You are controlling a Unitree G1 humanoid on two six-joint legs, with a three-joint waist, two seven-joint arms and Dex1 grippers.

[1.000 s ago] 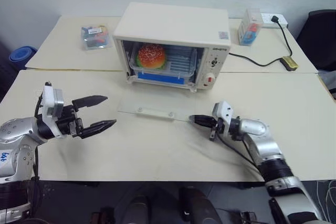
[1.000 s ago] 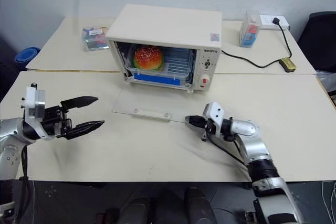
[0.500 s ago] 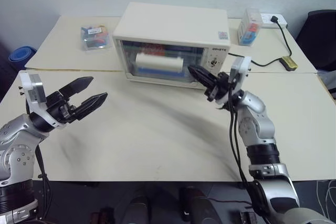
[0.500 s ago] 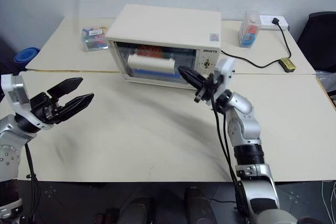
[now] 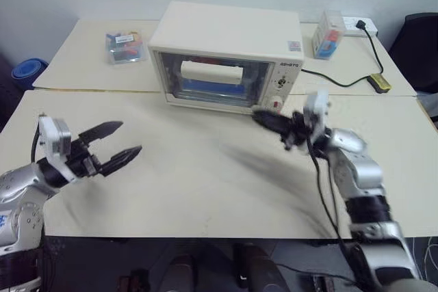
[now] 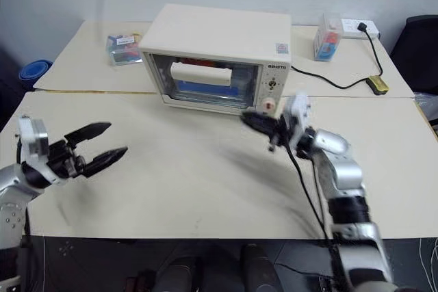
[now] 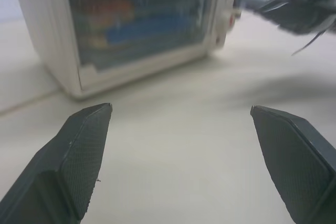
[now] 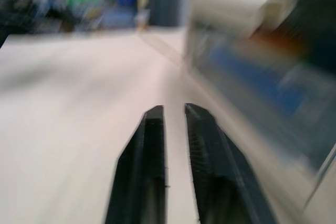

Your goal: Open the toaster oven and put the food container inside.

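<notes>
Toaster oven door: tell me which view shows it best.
The right eye view: the toaster oven sits whole, its glass door shut and seen head-on. The left eye view shows much the same. The left wrist view crops it close; the right wrist view gives a blurred edge.

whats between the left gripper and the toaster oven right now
Nothing: in the left wrist view, bare cream table runs from the left gripper to the toaster oven, whose glass door is shut.
</notes>
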